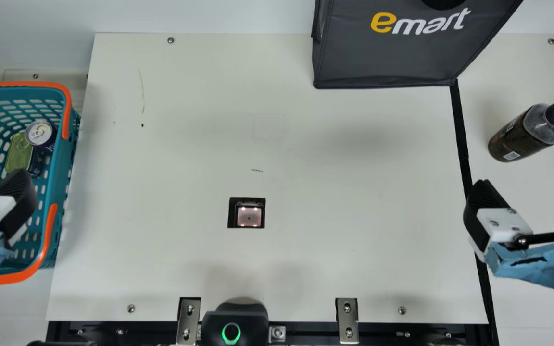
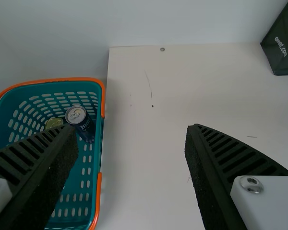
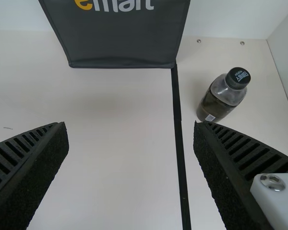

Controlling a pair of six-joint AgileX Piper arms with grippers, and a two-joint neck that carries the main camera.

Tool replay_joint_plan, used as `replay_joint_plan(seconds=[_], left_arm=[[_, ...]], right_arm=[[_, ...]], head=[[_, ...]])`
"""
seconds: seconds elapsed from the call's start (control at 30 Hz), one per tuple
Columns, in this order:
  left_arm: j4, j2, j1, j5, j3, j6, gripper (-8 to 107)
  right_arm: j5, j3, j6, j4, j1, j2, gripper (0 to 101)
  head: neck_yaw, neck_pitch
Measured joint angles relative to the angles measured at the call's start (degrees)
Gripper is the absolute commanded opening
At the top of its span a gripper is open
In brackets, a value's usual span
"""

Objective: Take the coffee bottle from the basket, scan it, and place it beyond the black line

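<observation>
The coffee bottle (image 1: 522,137) has a dark brown lower body with a small white barcode patch near its base, a clear shoulder and a black cap, closed. It stands upright just beyond the black line (image 1: 460,129), on its right side, touching neither the line nor its edge. The teal basket (image 1: 55,192) with orange handles sits well apart from the line, far off on its left side.

Over at the far side of the desk (image 1: 306,250), right of the middle, there's a dark bag (image 1: 383,57). Away to the left, a can (image 1: 40,133) sits just beside a yellow-green tin (image 1: 18,153). Metal brackets (image 1: 189,319) line the near edge.
</observation>
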Motion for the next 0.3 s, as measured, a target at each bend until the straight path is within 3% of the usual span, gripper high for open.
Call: replay_joint_plan(seconds=[0.3], left_arm=[[0.0, 0.0, 0.0, 0.0, 0.0, 0.0, 90]], right_arm=[[0.0, 0.0, 0.0, 0.0, 0.0, 0.0, 91]], head=[[0.1, -0.1]])
